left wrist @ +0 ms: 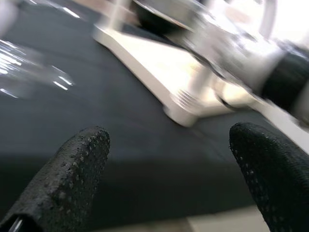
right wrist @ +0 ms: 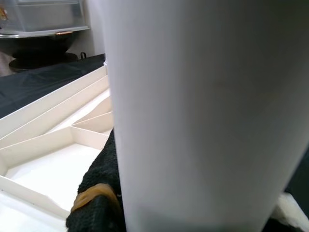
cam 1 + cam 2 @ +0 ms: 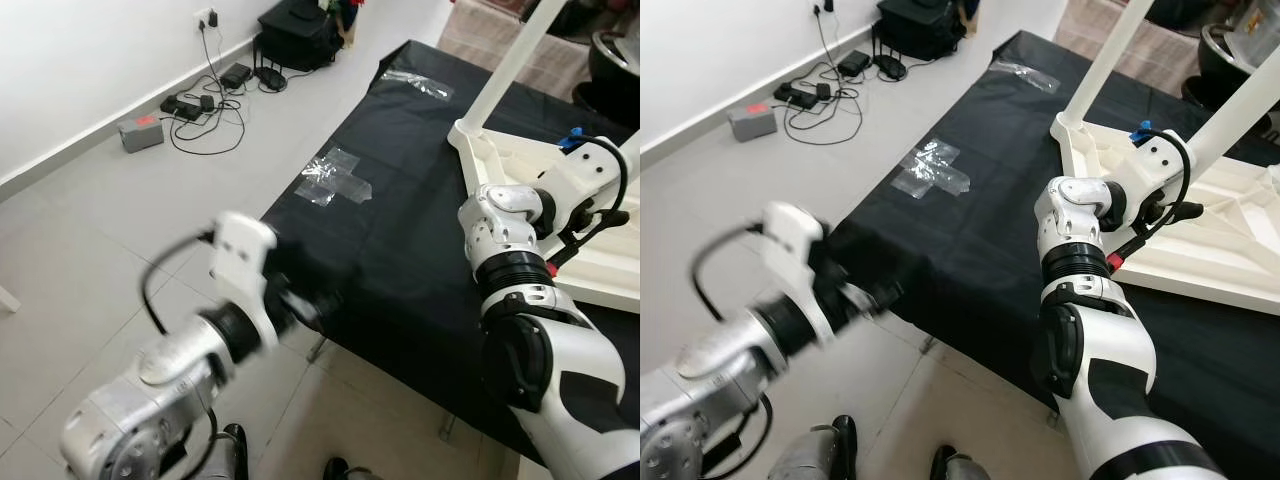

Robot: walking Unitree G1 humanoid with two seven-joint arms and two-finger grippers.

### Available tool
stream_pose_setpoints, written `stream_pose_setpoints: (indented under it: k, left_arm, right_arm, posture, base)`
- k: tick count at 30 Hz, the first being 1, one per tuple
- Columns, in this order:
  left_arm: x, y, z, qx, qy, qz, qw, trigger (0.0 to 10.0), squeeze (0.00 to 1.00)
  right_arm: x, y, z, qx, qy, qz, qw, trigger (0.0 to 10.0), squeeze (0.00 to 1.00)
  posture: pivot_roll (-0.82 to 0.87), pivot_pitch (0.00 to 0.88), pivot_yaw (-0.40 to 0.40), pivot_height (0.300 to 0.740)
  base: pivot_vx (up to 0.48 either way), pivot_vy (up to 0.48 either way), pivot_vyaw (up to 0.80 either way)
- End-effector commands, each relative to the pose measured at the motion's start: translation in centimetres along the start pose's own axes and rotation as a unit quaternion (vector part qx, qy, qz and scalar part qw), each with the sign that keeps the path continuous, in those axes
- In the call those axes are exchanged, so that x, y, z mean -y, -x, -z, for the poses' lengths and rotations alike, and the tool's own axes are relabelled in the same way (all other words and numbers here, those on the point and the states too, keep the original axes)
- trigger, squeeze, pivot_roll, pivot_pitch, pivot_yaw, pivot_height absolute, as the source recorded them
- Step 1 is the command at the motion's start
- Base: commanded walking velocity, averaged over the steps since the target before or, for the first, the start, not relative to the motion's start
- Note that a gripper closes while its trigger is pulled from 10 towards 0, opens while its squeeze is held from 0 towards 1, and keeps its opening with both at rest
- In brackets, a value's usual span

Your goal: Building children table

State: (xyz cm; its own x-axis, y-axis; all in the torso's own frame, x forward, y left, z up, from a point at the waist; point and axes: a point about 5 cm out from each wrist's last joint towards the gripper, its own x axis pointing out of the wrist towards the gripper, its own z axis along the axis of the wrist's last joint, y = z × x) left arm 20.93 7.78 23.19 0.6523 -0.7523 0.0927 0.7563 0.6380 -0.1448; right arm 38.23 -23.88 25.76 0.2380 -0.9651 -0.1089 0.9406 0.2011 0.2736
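Two white legs rise from the upturned white tabletop [image 3: 600,270] at the right of the head views: one leg [image 3: 510,65] slants up out of the top edge, and a second leg [image 2: 203,111] stands further right, where my right arm reaches. The tabletop lies underside up, its ribbed compartments showing, on the black-covered bench [image 3: 400,210] that runs from upper centre to lower right.

My right end effector [image 2: 104,205] sits against that second leg; the wrist view is mostly white tube, with one black finger with a tan band pressed beside it. I cannot tell whether it is clamped on the leg or merely touching.

My left end effector [image 1: 169,164] is blurred in the lower left of the head views, at the near corner of the bench. Its two black fingers [image 1: 72,169] are spread wide with nothing between them, pointing across the black cover toward the tabletop's corner.

Two patches of clear tape show on the cover: one [image 3: 335,178] near the left edge at centre, another [image 3: 415,83] higher up. On the tiled floor [image 3: 120,220] at upper left I count one grey box [image 3: 141,132] with a red label amid a tangle of black cables [image 3: 205,115].
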Motion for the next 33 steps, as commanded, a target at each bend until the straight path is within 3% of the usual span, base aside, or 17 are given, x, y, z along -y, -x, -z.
stream_pose_setpoints:
  k: [1,7,8,15,16,17,18,19,23,24,33]
  left_arm:
    - [1.0,0.1,0.5,-0.015,0.008,0.038,0.999,10.0,0.0]
    - [1.2,0.9,2.3,-0.053,0.044,0.053,0.996,10.0,0.0]
    - [1.3,1.4,3.2,-0.077,0.058,0.067,0.993,10.0,0.0]
    - [0.9,1.9,3.9,-0.091,0.065,0.065,0.992,10.0,0.0]
    - [0.9,2.0,3.9,-0.092,0.065,0.066,0.992,10.0,0.0]
    - [0.9,2.0,3.9,-0.092,0.065,0.066,0.992,10.0,0.0]
    - [0.9,2.0,3.9,-0.091,0.064,0.066,0.992,10.0,0.0]
    - [0.9,2.0,3.9,-0.092,0.062,0.067,0.992,10.0,0.0]
    - [1.0,2.0,3.9,-0.093,0.057,0.069,0.992,10.0,0.0]
    - [1.0,2.0,3.9,-0.093,0.055,0.069,0.992,10.0,0.0]
    - [0.9,2.1,3.9,-0.093,0.051,0.065,0.992,10.0,0.0]
  right_arm:
    - [1.0,-0.3,2.4,-0.052,0.032,0.03,0.998,10.0,0.0]
    - [0.3,1.1,2.8,-0.056,0.036,0.008,0.998,10.0,0.0]
    - [-0.1,1.8,2.9,-0.057,0.038,-0.009,0.998,10.0,0.0]
    - [-0.6,2.5,2.9,-0.054,0.039,-0.033,0.997,10.0,0.0]
    - [-1.0,2.9,2.8,-0.055,0.031,-0.05,0.997,10.0,0.31]
    - [-1.0,2.9,2.8,-0.055,0.031,-0.05,0.997,10.0,0.31]
    - [-1.1,3.0,2.7,-0.061,0.025,-0.058,0.996,10.0,0.7]
    - [-1.3,3.2,2.7,-0.063,0.019,-0.071,0.995,10.0,1.0]
    - [-1.7,3.6,2.4,-0.062,0.005,-0.087,0.994,10.0,1.0]
    - [-1.9,3.8,2.1,-0.063,-0.001,-0.088,0.994,10.0,0.0]
    - [-2.1,3.7,1.2,-0.062,-0.007,-0.084,0.994,10.0,0.0]
  posture:
    - [0.08,0.301,-0.141,0.74]
    - [0.07,0.294,-0.139,0.74]
    - [0.07,0.293,-0.137,0.74]
    - [0.06,0.289,-0.138,0.74]
    - [0.06,0.286,-0.14,0.74]
    - [0.06,0.286,-0.14,0.74]
    - [0.06,0.284,-0.141,0.74]
    - [0.06,0.283,-0.143,0.74]
    - [0.06,0.283,-0.145,0.74]
    - [0.06,0.284,-0.148,0.74]
    - [0.06,0.289,-0.153,0.74]
  base:
    - [0.0,0.0,0.0]
    - [0.0,0.0,0.0]
    - [0.0,0.0,0.0]
    - [0.0,0.0,0.0]
    - [0.0,0.0,0.0]
    - [0.0,0.0,0.0]
    - [0.0,0.0,0.0]
    - [0.0,0.0,0.0]
    - [0.0,0.0,0.0]
    - [0.0,0.0,0.0]
    - [0.0,0.0,0.0]
